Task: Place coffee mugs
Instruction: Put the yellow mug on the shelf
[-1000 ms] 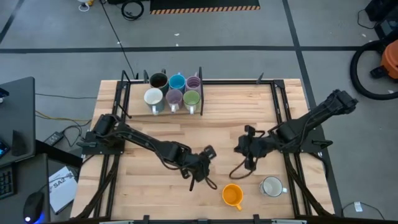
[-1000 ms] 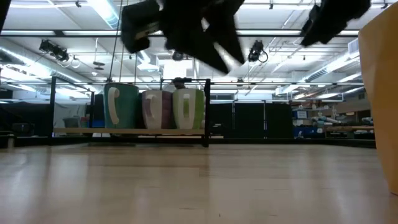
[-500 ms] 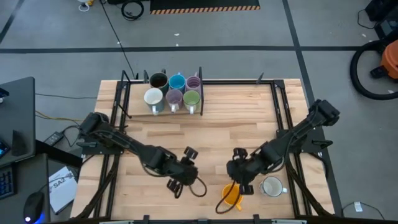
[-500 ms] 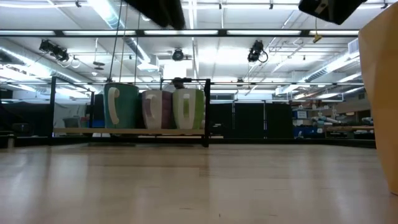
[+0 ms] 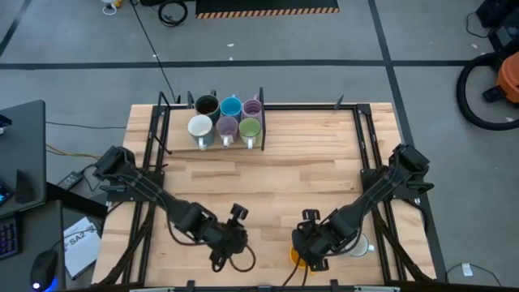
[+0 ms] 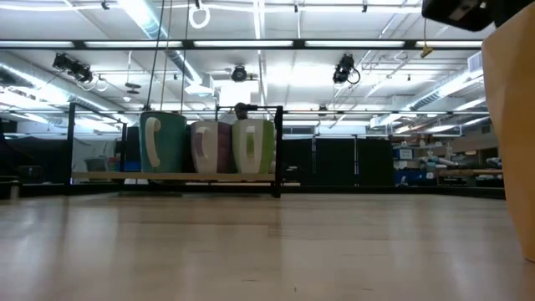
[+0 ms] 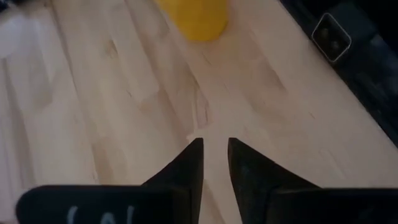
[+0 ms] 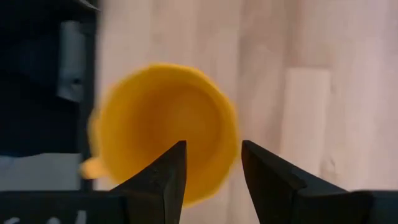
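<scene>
An orange coffee mug [image 8: 163,121] stands upright on the table near its front edge, mostly hidden under my right gripper [image 5: 309,253] in the high view. My right gripper [image 8: 213,155] is open just above the mug's mouth, one finger over the hollow and one over the rim. A white mug [image 5: 359,246] stands right of the orange one, partly under the right arm. My left gripper [image 5: 239,241] hovers left of the orange mug [image 7: 194,15]. Its fingers [image 7: 214,155] are a narrow gap apart with nothing between them.
A dark rack [image 5: 215,144] at the table's far left holds several mugs in two rows: dark brown [image 5: 207,105], blue [image 5: 231,106], lilac [image 5: 253,107], white [image 5: 199,126], lilac [image 5: 227,126] and green [image 5: 250,127]. Black frame rails [image 5: 369,154] run along the table's sides.
My right gripper has swung from the table's middle toward the near edge and come down over the orange mug. My left gripper has drawn back toward the near left, away from the orange mug, and has left the low view. The mugs have stayed in place.
</scene>
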You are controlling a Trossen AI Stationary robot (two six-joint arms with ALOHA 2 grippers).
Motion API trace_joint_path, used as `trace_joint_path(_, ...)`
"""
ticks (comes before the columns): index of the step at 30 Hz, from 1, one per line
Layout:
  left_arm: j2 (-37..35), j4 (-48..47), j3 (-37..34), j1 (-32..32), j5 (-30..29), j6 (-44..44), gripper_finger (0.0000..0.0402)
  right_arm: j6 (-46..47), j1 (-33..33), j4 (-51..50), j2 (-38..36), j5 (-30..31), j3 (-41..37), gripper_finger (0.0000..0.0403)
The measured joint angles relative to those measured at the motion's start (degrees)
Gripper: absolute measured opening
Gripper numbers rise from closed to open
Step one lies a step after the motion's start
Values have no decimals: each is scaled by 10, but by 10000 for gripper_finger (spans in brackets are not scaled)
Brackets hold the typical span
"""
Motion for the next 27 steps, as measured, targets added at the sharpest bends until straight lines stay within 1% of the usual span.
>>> trace_joint_path(4,-2,16,-32,-10,-24,-33,72,12,-6,-12,2,16,0,160)
trace_joint_path(8,-2,50,-55,-16,-28,-41,67,-2,-6,-11,3,30,0,160)
trace_joint_path(11,-2,85,-77,-16,-28,-39,66,-2,-12,0,14,1,0,160)
trace_joint_path(14,-2,97,-86,-15,-28,-42,66,-3,-18,5,24,-27,0,160)
trace_joint_path(18,-2,92,-83,-12,-28,-59,66,-6,-22,2,33,-24,0,156)
trace_joint_path(20,-2,86,-73,-16,-24,-71,66,-3,-26,5,36,-23,0,146)
trace_joint_path(22,-2,52,-58,-21,-11,-89,66,2,-29,6,40,-23,0,128)
trace_joint_path(24,-3,7,-43,-28,-7,-111,66,-1,-31,6,40,-23,-1,104)
trace_joint_path(27,-20,-39,-31,-44,-27,-128,66,-2,-36,9,40,-25,-1,60)
